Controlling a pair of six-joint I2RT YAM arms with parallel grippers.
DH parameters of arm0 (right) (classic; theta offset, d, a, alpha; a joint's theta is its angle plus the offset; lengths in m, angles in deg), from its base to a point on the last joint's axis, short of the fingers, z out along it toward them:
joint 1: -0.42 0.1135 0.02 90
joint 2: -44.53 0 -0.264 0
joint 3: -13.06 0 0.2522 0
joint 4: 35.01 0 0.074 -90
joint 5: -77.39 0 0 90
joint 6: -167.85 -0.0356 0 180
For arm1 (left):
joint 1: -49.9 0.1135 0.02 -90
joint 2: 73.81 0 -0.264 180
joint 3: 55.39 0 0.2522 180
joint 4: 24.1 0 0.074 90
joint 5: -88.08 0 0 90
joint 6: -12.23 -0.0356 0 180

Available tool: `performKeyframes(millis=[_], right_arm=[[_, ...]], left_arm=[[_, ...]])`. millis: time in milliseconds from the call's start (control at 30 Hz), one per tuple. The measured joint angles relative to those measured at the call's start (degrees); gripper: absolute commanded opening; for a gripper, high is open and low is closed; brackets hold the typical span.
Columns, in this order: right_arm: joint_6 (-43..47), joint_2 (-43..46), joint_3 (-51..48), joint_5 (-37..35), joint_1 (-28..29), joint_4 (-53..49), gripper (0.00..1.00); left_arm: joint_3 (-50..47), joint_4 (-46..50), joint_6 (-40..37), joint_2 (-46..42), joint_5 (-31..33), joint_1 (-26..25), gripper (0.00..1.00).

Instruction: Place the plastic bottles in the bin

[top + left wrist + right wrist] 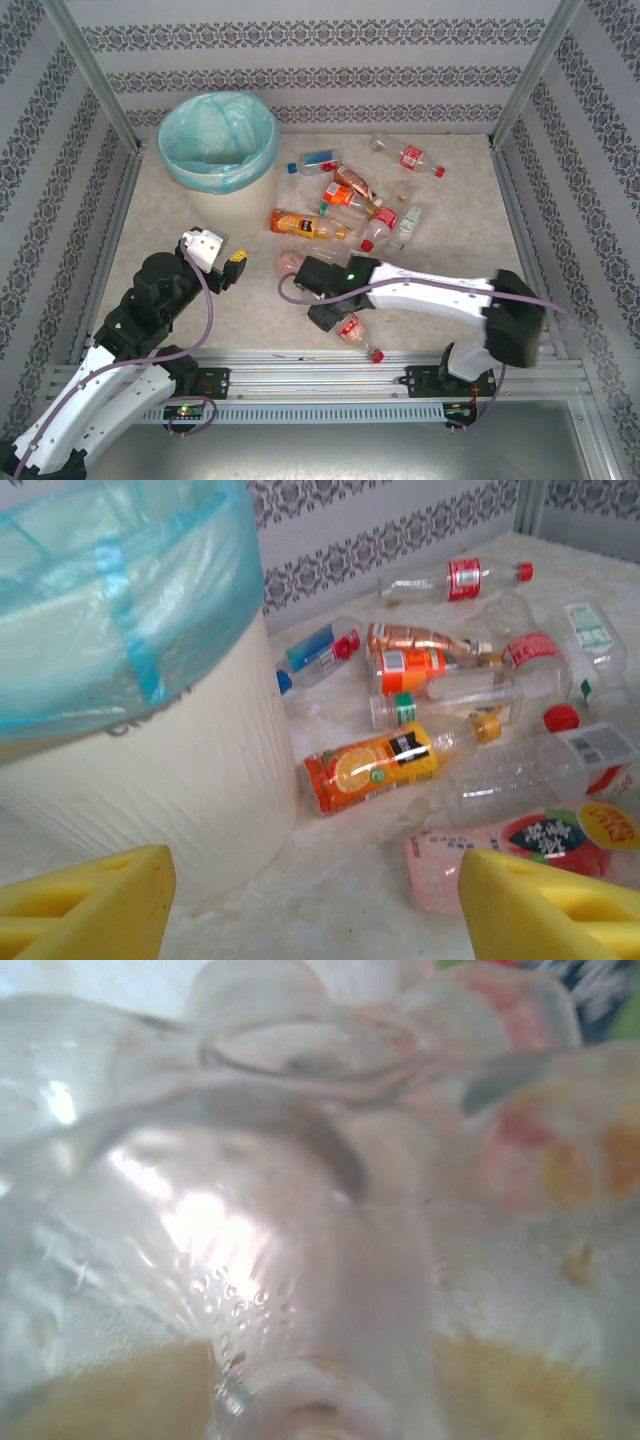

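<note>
The bin (215, 140) stands at the back left, cream with a turquoise liner, and looms close in the left wrist view as the bin (150, 770). Several plastic bottles lie in mid-table: an orange-labelled one (300, 224) (375, 768), a blue-labelled one (320, 160) and a red-labelled one (412, 157). My right gripper (308, 278) (310, 1400) is down on another red-labelled bottle (291, 263) (520, 850), whose clear body sits between the blurred yellow pads (90, 1400). My left gripper (225, 262) (315, 900) hangs open over bare table beside the bin.
The red-labelled bottle (352, 328) at my right gripper lies near the front rail (320, 360). Patterned walls and metal posts enclose the table on three sides. Bare tabletop (330, 880) lies between the bin and the bottle pile.
</note>
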Motion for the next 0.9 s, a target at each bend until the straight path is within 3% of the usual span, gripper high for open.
performKeyframes(millis=[167,400,633,900], right_arm=[[-3.6,14.4,0.2,4.9,-6.3,3.9,0.52],[-9.3,25.4,-0.2,16.3,-24.8,11.5,0.49],[-20.2,27.9,-1.7,31.1,-40.8,23.7,0.46],[-31.8,26.3,-1.7,41.7,-49.3,34.6,0.45]], left_arm=[[1.6,-5.8,-1.0,0.5,-3.1,0.0,0.71],[8.7,-15.6,-9.7,7.8,-14.1,-1.4,0.72],[4.2,-31.4,-30.5,13.9,-24.3,-10.2,0.82],[1.6,-40.1,-56.3,26.2,-19.1,-23.7,0.8]])
